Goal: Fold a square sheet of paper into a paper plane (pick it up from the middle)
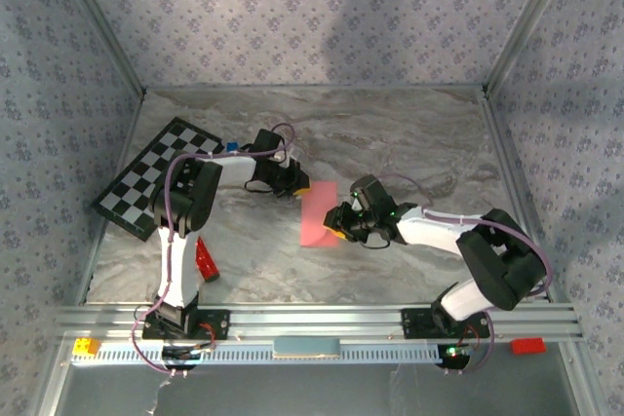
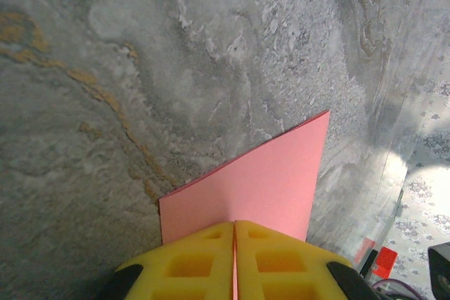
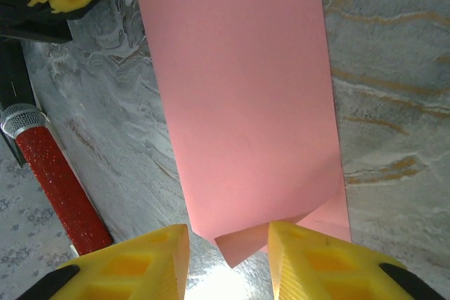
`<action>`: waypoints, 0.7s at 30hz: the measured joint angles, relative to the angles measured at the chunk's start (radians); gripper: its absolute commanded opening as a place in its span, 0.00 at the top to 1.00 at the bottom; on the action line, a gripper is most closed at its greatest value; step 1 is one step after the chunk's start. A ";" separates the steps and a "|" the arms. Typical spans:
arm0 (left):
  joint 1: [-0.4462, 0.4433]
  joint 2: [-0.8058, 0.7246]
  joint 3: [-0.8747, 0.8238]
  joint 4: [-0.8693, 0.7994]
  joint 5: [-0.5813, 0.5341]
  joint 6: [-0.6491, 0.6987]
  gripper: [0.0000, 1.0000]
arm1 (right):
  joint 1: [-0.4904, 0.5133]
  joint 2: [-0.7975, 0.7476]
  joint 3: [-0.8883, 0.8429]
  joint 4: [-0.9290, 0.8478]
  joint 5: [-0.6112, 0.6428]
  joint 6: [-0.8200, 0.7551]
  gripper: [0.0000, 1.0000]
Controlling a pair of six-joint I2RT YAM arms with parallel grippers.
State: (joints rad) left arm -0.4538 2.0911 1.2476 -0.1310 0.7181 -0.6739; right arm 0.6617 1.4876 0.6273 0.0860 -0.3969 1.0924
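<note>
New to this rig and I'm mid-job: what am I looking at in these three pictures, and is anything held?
Two robot arms stand at the table's near edge. One picture looks down from above; the other two come from cameras on each wrist, so the yellow blocks there are that gripper's own fingers. On the table lie a pink paper, a checkerboard, a red microphone and a blue cube. The left gripper is shut on the paper's edge. The right gripper is open, a paper corner between its jaws.

Matt pink paper sheet, glittery red microphone, smooth marbled table.
</note>
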 measured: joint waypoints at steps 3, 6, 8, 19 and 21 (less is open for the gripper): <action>0.000 0.000 0.000 0.000 0.000 0.000 0.90 | -0.001 0.000 -0.002 0.002 0.000 0.008 0.64; 0.000 0.000 0.001 -0.002 0.000 0.000 0.91 | 0.000 0.000 -0.015 0.009 -0.001 0.019 0.64; 0.000 0.000 0.002 -0.003 0.000 0.000 0.91 | 0.000 0.000 -0.027 0.008 -0.001 0.024 0.63; 0.000 0.004 0.006 -0.008 0.003 0.000 0.91 | 0.002 -0.001 -0.042 0.009 0.000 0.042 0.63; 0.000 0.004 0.006 -0.008 0.003 0.000 0.90 | 0.003 -0.001 -0.042 0.009 0.000 0.045 0.63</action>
State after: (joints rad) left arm -0.4541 2.0949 1.2541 -0.1390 0.7212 -0.6735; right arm 0.6647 1.4868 0.5858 0.0952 -0.3973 1.1378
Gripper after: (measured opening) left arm 0.094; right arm 0.371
